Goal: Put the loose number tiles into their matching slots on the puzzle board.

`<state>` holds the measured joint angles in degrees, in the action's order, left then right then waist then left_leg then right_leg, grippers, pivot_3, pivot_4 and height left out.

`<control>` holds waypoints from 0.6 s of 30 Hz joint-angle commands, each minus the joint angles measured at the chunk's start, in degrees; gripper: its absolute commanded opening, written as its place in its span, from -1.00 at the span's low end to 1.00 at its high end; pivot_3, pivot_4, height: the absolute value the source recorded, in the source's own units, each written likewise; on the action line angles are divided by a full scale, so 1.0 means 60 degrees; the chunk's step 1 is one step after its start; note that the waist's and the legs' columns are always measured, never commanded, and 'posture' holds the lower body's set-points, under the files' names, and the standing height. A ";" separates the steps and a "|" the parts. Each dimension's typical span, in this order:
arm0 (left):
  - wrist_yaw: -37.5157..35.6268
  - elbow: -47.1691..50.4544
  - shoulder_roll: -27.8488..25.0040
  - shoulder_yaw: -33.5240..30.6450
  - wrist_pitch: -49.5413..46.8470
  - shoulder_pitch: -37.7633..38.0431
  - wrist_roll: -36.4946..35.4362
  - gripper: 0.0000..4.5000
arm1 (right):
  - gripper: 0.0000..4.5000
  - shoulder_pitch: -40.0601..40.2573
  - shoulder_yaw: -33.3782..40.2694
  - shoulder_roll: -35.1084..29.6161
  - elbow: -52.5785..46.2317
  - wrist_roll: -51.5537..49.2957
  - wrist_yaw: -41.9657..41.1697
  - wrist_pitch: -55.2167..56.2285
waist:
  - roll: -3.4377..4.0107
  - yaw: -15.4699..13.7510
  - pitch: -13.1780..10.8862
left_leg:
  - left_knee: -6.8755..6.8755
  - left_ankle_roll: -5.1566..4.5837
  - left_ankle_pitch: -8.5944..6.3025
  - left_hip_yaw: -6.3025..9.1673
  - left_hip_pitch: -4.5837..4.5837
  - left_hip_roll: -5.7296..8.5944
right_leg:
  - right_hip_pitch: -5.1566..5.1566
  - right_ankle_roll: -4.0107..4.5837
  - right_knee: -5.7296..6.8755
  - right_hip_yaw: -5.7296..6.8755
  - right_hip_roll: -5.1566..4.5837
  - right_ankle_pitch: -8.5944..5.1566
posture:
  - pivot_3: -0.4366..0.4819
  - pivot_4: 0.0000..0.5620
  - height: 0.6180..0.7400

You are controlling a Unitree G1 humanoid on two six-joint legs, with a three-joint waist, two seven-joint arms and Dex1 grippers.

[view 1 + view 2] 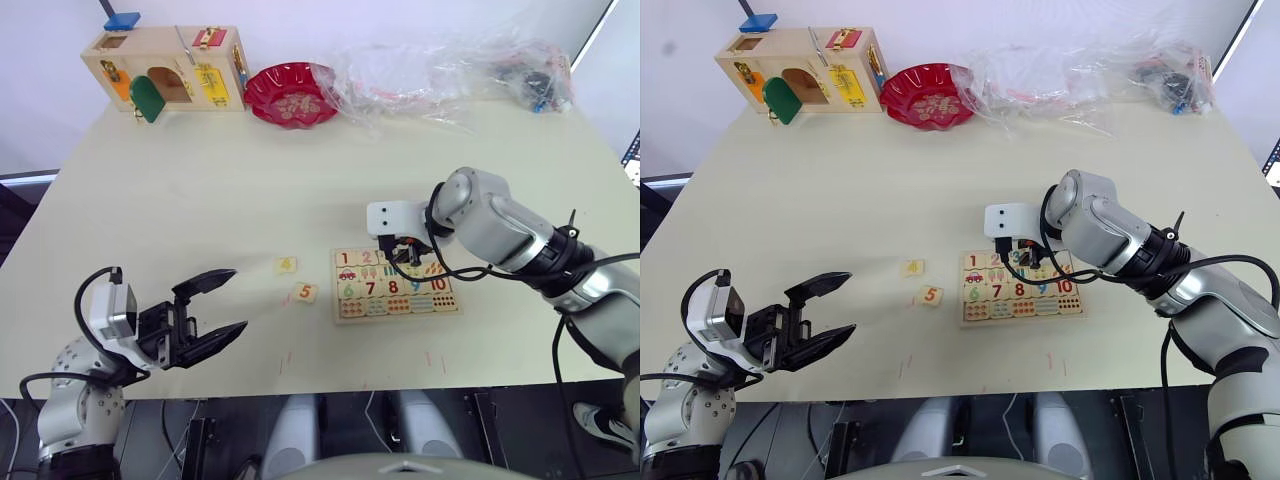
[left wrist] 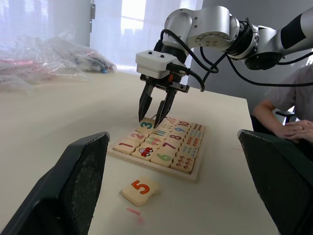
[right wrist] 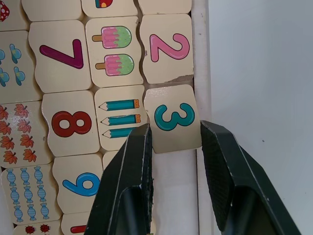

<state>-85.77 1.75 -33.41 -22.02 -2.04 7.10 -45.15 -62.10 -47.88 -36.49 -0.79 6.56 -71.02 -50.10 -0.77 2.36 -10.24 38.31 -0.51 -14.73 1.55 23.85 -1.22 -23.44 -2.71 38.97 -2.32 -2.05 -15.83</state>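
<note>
Sitting in the third slot of the top row, tile 3 (image 3: 174, 119) lies against the board's rim beside tile 2 (image 3: 167, 47), its edges not quite square to the neighbours, so it reads as seated or nearly so. The right hand (image 3: 176, 142) straddles it from above with one black finger (image 3: 138, 161) on each side; the fingers stand narrowly apart and seem to pinch the tile rather than merely flank it, which fits a hold not yet released. The vertical approach makes sense: it keeps the fingers clear of the pencil tile and the rim.

On the puzzle board (image 1: 397, 314) tiles 1 (image 1: 345, 258) and 2 are in place; the slots past tile 3 look unfilled in the right wrist view.

Two loose tiles wait on the surface (image 1: 200, 200) just off the board's left: tile 5 (image 1: 306, 293) nearer, tile 4 (image 1: 287, 265) just beyond it. The left hand (image 1: 222, 303) hovers low over the near-left part of the surface, jaws wide, empty, pointed at those tiles, likely staged for the next pick.

Far back stand a latch box (image 1: 170, 70), a red bowl (image 1: 291, 95) and plastic bags (image 1: 450, 65).
</note>
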 commanded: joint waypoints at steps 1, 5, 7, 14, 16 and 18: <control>0.0035 0.0350 -0.0019 -0.0189 0.0059 0.0087 -0.0151 1.00 | -0.61 0.0077 0.0223 0.0040 0.0038 0.0113 -0.0093 0.0151 | 0.0000 0.0000 0.0000 | 0.0000 0.0000 0.0000 0.0000 -0.0001 0.0000 | 0.0000 0.0000 0.0001 0.0000 0.0000 0.0000 | -0.05 -0.47 1.00; 0.0044 0.0359 -0.0019 -0.0194 0.0052 0.0094 -0.0159 1.00 | -0.61 0.0102 0.0287 0.0085 0.0088 0.0189 -0.0118 0.0207 | 0.0000 0.0000 0.0000 | 0.0000 0.0000 0.0000 -0.0001 -0.0001 0.0000 | 0.0001 0.0000 0.0001 0.0000 0.0000 0.0000 | -0.05 -0.47 1.00; 0.0051 0.0362 -0.0018 -0.0189 0.0050 0.0089 -0.0157 1.00 | -0.61 0.0114 0.0316 0.0110 0.0103 0.0227 -0.0131 0.0224 | 0.0000 0.0002 0.0000 | 0.0000 0.0000 0.0000 0.0000 -0.0001 0.0000 | 0.0001 0.0000 0.0001 0.0000 0.0001 0.0000 | -0.05 -0.47 1.00; 0.0067 0.0371 -0.0012 -0.0168 0.0047 0.0071 -0.0146 1.00 | -0.61 0.0134 0.0391 0.0180 0.0156 0.0363 -0.0176 0.0260 | -0.0001 0.0006 0.0000 | 0.0000 0.0000 0.0000 0.0000 -0.0003 -0.0001 | 0.0001 0.0001 0.0002 0.0000 0.0002 0.0000 | -0.05 -0.47 1.00; 0.0068 0.0375 -0.0011 -0.0163 0.0045 0.0070 -0.0146 1.00 | -0.61 0.0139 0.0408 0.0192 0.0162 0.0393 -0.0186 0.0267 | -0.0001 0.0005 0.0000 | 0.0000 0.0000 0.0000 0.0000 -0.0003 -0.0001 | 0.0001 0.0001 0.0003 0.0000 0.0002 0.0001 | -0.05 -0.47 1.00; 0.0067 0.0379 -0.0013 -0.0166 0.0038 0.0076 -0.0153 1.00 | -0.61 0.0146 0.0419 0.0201 0.0162 0.0424 -0.0201 0.0270 | 0.0000 0.0004 0.0000 | 0.0000 0.0000 0.0000 0.0000 -0.0003 -0.0001 | 0.0001 0.0001 0.0003 0.0000 0.0003 0.0001 | -0.05 -0.47 1.00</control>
<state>-85.73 1.75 -33.41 -22.02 -2.04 7.16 -45.15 -61.59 -46.57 -35.44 0.58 8.55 -72.11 -48.70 -0.77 2.38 -10.24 38.32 -0.51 -14.73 1.55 23.83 -1.22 -23.43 -2.70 38.98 -2.32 -2.04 -15.82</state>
